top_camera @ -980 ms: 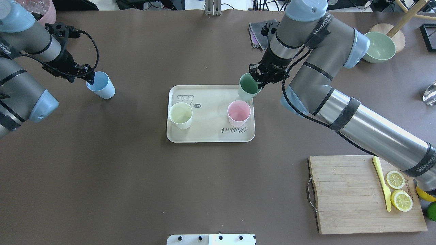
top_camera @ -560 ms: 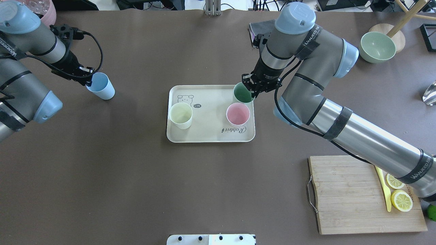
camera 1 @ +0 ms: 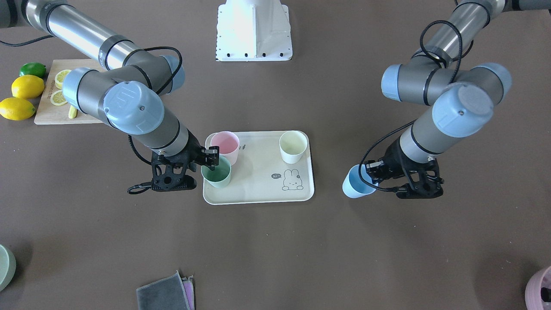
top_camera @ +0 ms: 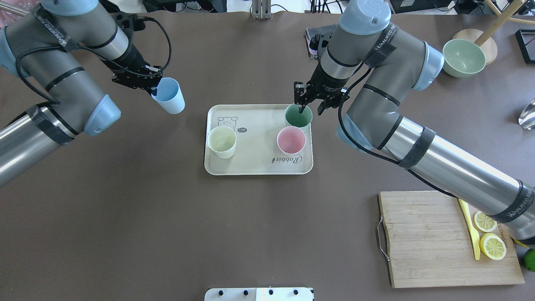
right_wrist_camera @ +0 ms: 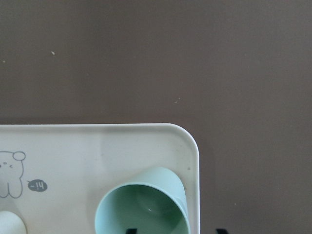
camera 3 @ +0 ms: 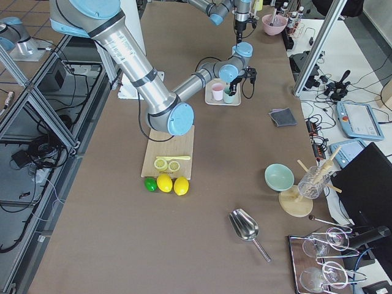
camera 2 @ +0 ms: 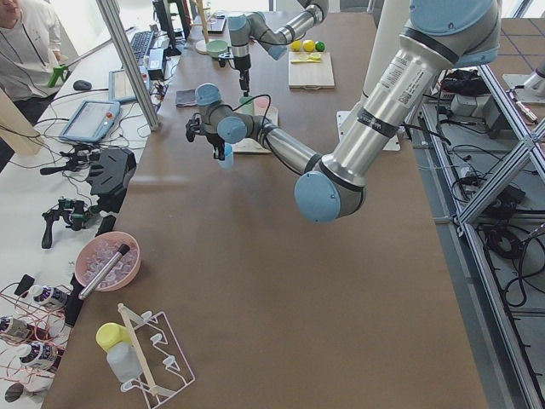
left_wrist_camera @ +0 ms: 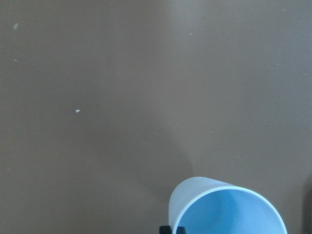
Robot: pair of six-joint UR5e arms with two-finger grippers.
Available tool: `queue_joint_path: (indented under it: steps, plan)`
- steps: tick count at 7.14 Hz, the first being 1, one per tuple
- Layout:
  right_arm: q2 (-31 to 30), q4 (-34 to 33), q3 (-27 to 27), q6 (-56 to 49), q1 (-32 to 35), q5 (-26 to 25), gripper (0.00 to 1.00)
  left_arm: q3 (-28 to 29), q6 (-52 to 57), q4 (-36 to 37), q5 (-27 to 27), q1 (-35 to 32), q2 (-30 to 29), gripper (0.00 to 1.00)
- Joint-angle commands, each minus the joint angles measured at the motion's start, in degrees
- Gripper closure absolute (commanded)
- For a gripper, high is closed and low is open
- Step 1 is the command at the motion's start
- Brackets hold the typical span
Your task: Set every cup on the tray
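**A:** Front-facing view first. What's new with the right gripper (camera 1: 213,158)?

**B:** It has set the green cup (camera 1: 216,174) down in the tray (camera 1: 258,172), in the corner on the robot's right by the tray's far edge, just beside the pink cup (camera 1: 224,144). Its jaws look spread. The cream cup (camera 1: 293,146) stands toward the tray's opposite end.

**A:** And the left gripper (camera 1: 372,171)?

**B:** Clamped on the rim of the blue cup (camera 1: 355,184), which is tilted and off the tray, on the table's left side.

**A:** Overhead?

**B:** A second ago the green cup (top_camera: 298,116) hung tilted over that corner. Now it stands upright, with one finger in its mouth and the other outside, neither squeezing. The blue cup (top_camera: 169,96) has left its spot and come nearer the tray's left edge, though still apart from it.

**A:** Side views?

**B:** Too small to judge the grips. From the left end, the blue cup (camera 2: 226,157) hangs under the near arm, seemingly clear of the table.

**A:** Wrists?

**B:** On the left, the blue cup (left_wrist_camera: 229,209) sits at the bottom edge with bare table beyond. On the right, the green cup (right_wrist_camera: 141,207) is seated inside the tray's rounded corner (right_wrist_camera: 97,146), with the two fingertips wide apart.

**A:** Meaning?

**B:** Three cups are placed, I'd say. Only the blue one remains, and it is already in transit.
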Motion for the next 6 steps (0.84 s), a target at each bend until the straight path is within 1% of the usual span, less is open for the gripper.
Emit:
queue_joint_path:
  steps: [1,3,4,5,6]
  plan:
    - [-1.69,-0.27,1.24,-1.83,3.42,1.46,0.0,1.97,-7.79,-0.12,2.22,4.77,-5.78,1.0]
    - [-4.76,-0.27,1.24,-7.52,5.8,1.55,0.0,3.3,-11.07,-0.56,5.73,8.29,-8.44,1.0]
    - [-5.74,-0.27,1.33,-8.6,6.24,1.55,0.0,4.26,-11.86,-0.64,6.79,9.36,-9.84,1.0]
    - [-6.01,-0.27,1.42,-8.78,6.42,1.55,0.0,4.88,-11.96,-0.91,7.5,9.89,-10.12,0.86]
    - [-6.01,-0.27,1.5,-8.7,6.68,1.55,0.0,4.8,-11.7,-1.0,7.51,9.81,-10.03,0.02]
